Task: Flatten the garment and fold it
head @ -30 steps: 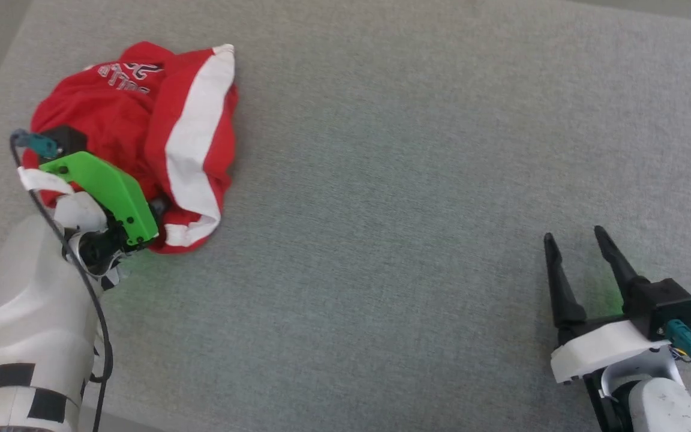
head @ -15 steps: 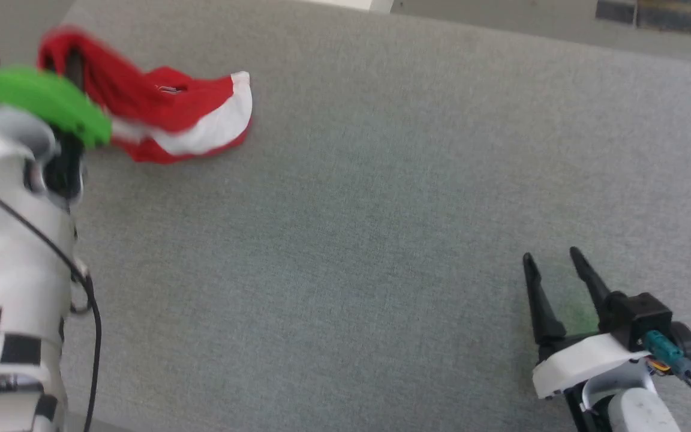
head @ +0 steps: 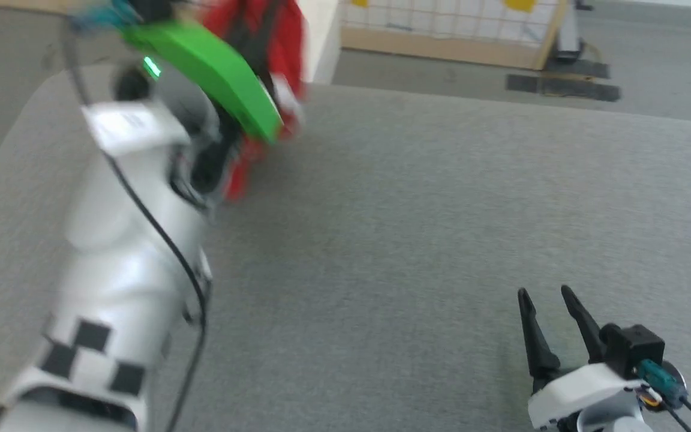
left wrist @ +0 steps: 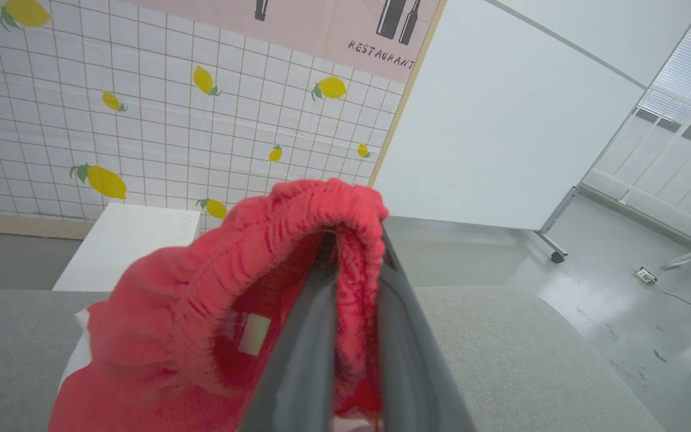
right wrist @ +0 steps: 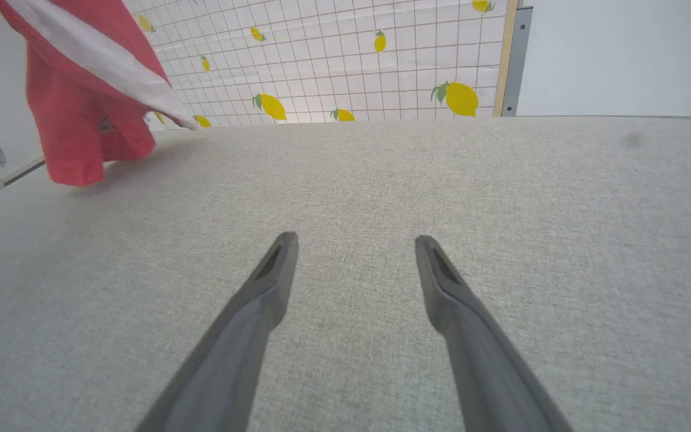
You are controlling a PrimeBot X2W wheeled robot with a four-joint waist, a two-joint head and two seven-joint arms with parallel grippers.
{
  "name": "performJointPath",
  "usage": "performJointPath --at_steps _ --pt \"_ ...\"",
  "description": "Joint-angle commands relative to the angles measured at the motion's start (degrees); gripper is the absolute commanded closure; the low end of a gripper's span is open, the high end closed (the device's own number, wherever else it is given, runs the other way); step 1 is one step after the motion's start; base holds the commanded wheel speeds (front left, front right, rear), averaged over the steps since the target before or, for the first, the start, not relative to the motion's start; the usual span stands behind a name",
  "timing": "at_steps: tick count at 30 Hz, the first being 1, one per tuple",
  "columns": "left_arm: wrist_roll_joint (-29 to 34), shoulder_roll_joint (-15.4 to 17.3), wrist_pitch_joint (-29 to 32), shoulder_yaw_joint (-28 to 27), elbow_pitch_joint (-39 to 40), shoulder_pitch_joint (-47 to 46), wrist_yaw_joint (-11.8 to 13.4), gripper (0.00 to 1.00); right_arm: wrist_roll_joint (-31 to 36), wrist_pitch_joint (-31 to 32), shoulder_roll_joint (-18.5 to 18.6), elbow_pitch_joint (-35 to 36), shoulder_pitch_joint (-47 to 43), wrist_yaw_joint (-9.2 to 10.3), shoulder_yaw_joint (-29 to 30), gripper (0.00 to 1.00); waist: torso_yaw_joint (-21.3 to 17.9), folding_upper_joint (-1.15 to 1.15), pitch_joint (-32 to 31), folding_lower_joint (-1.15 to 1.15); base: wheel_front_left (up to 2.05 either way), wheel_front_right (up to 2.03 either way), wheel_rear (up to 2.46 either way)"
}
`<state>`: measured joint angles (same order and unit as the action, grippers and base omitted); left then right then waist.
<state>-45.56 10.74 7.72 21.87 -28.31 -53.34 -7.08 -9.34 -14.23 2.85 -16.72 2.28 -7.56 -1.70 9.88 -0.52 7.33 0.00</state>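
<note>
At the upper left of the head view, the pale left arm point(head: 129, 252) rises, blurred, over the grey cloth-covered surface point(head: 417, 240), with a green cover point(head: 213, 66) near its wrist. In the left wrist view the left gripper point(left wrist: 356, 240) has its two fingers nearly closed, pinching the gathered waistband of the red shorts point(left wrist: 201, 312). The shorts hang from that grip with a white stripe showing. In the upper left of the right wrist view, their lower end comes close to the surface, but whether it touches cannot be told.

Behind them stands a white tiled wall panel point(left wrist: 141, 120) printed with yellow lemons, and a white box point(left wrist: 123, 240) sits at its foot. To the right of the panel are a plain white board point(left wrist: 501, 120) on a wheeled stand and a shiny grey floor point(left wrist: 621, 270). Dark mats point(head: 561, 90) lie on the floor at the upper right of the head view.

The middle of the surface is bare and even. At the lower right of the head view the right gripper point(head: 543, 294) rests low over the surface, well apart from the shorts, with its fingers spread wide and nothing between them.
</note>
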Motion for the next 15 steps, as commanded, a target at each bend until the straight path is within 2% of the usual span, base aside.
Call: performJointPath --at_steps 1,4,10,15 --pt "-0.7 -0.7 0.7 1.3 0.5 4.0 -0.4 1.00 -0.6 -0.5 0.0 -0.4 -1.1 0.08 0.3 0.00 -4.6 0.52 -2.9 0.00 0.00 0.00 0.00" --pt "-1.2 -2.3 3.3 4.7 0.5 9.9 -0.4 1.00 -0.7 -0.6 0.0 -0.6 -2.0 0.08 0.8 0.00 -6.1 0.52 -2.9 0.00 0.00 0.00 0.00" --pt "-2.8 -4.9 12.4 12.6 -2.6 21.0 -0.2 1.00 -0.9 -0.7 0.0 -0.5 -2.8 0.08 1.1 0.00 -7.6 0.52 -2.3 0.00 0.00 0.00 0.00" --pt "-4.0 -5.6 19.5 16.3 -4.8 25.8 1.7 1.00 -1.5 -0.7 0.0 -0.5 -2.7 0.08 0.6 0.00 -7.6 0.52 -2.0 0.00 0.00 0.00 0.00"
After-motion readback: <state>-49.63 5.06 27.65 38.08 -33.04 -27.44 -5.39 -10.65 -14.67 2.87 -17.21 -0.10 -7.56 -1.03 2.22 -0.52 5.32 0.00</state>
